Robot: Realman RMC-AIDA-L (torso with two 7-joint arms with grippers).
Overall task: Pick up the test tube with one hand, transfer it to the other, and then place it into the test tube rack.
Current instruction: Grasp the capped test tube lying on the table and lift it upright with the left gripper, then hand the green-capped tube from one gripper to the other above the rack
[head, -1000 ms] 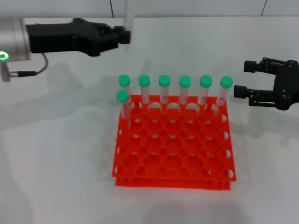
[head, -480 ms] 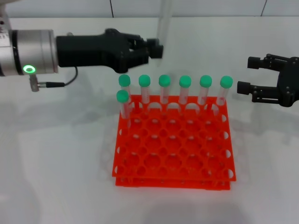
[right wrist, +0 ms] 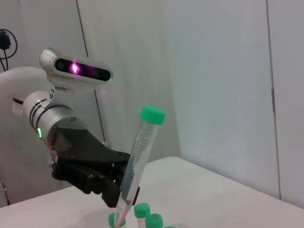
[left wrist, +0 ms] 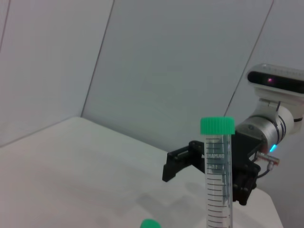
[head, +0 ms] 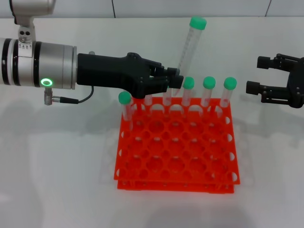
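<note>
The left hand (head: 173, 80), black and on the silver arm with the green ring light, reaches across from nine o'clock in the head view and sits above the back row of the test tube rack (head: 176, 148). Its fingers are pinched tight on the lower end of the test tube (head: 188, 43), which rises from the grip toward one o'clock, tilted, with its green cap uppermost. The right wrist view shows the same grip: the left hand (right wrist: 116, 187) clamps the tube (right wrist: 140, 152) near its bottom tip, the capped end leaning away up and over. In the left wrist view the tube (left wrist: 217, 175) stands nearly upright, its printed graduations facing the camera.

The right hand (head: 266, 75) hovers at three o'clock, well apart from the tube and just off the rack's right back corner. Its fingers are spread wide with nothing between them. In the left wrist view the right hand (left wrist: 209, 168) appears behind the tube, on the arm with the blue light.

The orange-red rack rests on the white bench (head: 57, 180). Capped tubes stand in its back row, partly hidden by the left hand, and one more green-capped tube (head: 125, 108) stands in the second row at the left edge.
</note>
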